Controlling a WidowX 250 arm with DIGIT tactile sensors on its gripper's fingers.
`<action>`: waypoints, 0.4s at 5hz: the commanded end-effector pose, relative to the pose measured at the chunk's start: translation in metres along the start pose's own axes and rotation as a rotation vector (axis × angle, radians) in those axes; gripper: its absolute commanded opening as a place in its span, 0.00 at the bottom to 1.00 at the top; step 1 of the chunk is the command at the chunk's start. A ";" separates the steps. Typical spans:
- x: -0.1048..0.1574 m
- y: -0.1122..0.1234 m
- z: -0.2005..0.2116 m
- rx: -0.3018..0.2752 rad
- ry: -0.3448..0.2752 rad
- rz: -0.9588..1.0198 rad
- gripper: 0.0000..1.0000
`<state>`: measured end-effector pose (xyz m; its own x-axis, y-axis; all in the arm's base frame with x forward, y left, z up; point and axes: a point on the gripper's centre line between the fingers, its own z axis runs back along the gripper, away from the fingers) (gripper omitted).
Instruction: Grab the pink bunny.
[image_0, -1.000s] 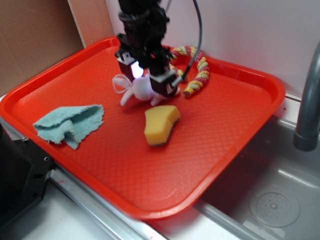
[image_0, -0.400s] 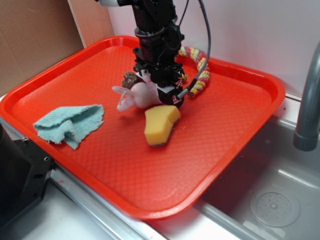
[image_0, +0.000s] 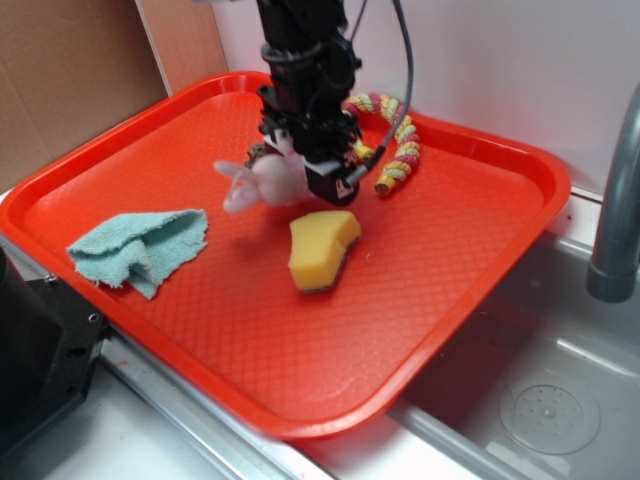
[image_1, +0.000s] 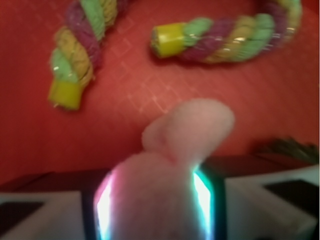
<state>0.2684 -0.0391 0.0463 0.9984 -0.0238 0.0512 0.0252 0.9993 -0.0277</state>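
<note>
A red tray (image_0: 450, 290) fills most of the exterior view, sitting partly over a steel sink (image_0: 540, 400) with a grey tap (image_0: 615, 200) at the right edge. A brown cardboard panel (image_0: 70, 80) stands at the back left. The black robot arm (image_0: 300, 60) comes down over the far part of the tray, and its tool (image_0: 290, 170) is clamped on the pink bunny (image_0: 262, 182), which sticks out to the left of it with its ears pointing left, just above the tray floor. In the wrist view the bunny (image_1: 170, 170) is wedged between the two lit pads. A light blue cloth (image_0: 140, 245) lies crumpled near the tray's left edge. A twisted rope ring (image_0: 400, 140) in pink, yellow and green curves behind the tool; the wrist view shows its two yellow-capped ends (image_1: 167, 40) apart from each other. A yellow sponge (image_0: 320, 248) lies just in front of the bunny. A small brown lumpy thing (image_0: 258, 152) peeks out behind the bunny.
</note>
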 end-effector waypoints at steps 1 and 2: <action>-0.010 0.004 0.102 0.066 -0.106 0.171 0.00; -0.037 0.012 0.130 0.041 -0.088 0.214 0.00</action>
<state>0.2202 -0.0215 0.1613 0.9795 0.1829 0.0840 -0.1841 0.9829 0.0063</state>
